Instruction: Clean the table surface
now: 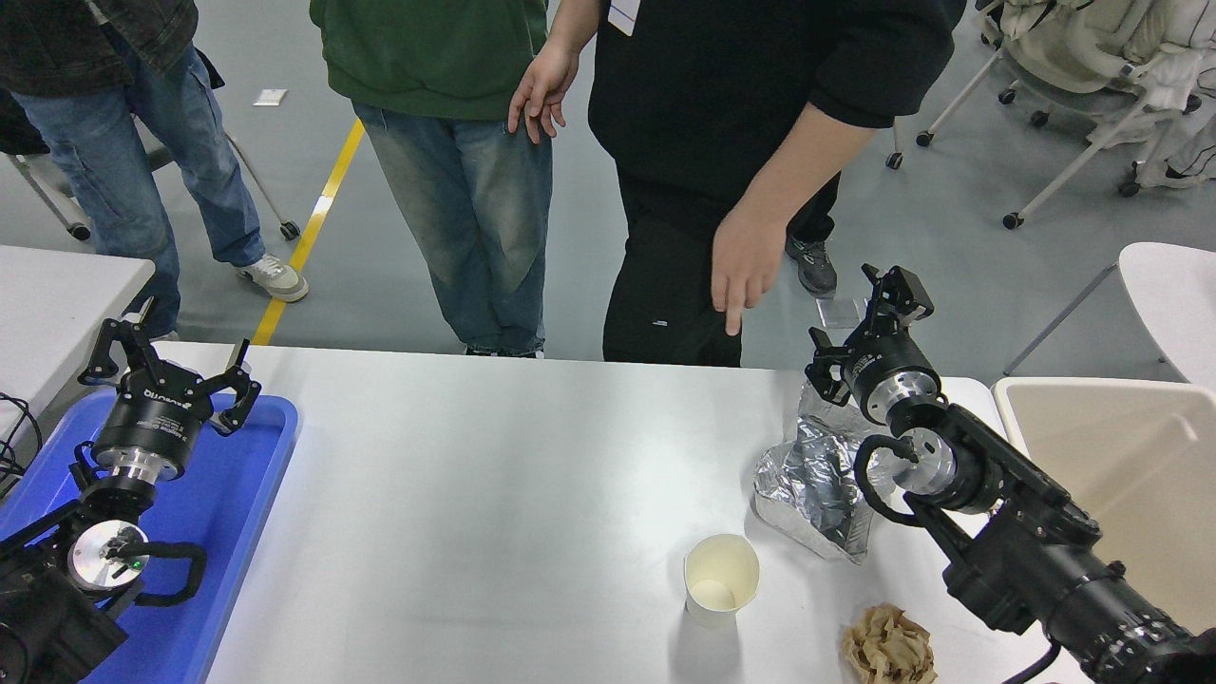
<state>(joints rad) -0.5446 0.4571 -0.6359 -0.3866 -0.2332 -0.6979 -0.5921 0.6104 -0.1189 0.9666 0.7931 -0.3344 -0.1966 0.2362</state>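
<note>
Right gripper [860, 328] hovered over foil bag [817, 475], jaws spread, nothing held. Left gripper [171, 366] parked, jaws wide. Paper cup [722, 579] probably tipped if counter [475, 456] swept carelessly.

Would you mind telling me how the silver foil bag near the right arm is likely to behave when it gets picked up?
The silver foil bag looks crumpled and sagging, so it would probably flop and crinkle, not hold shape. Its shiny surface may slip in the right pincer. It seems empty and flattened, so likely light.
</note>
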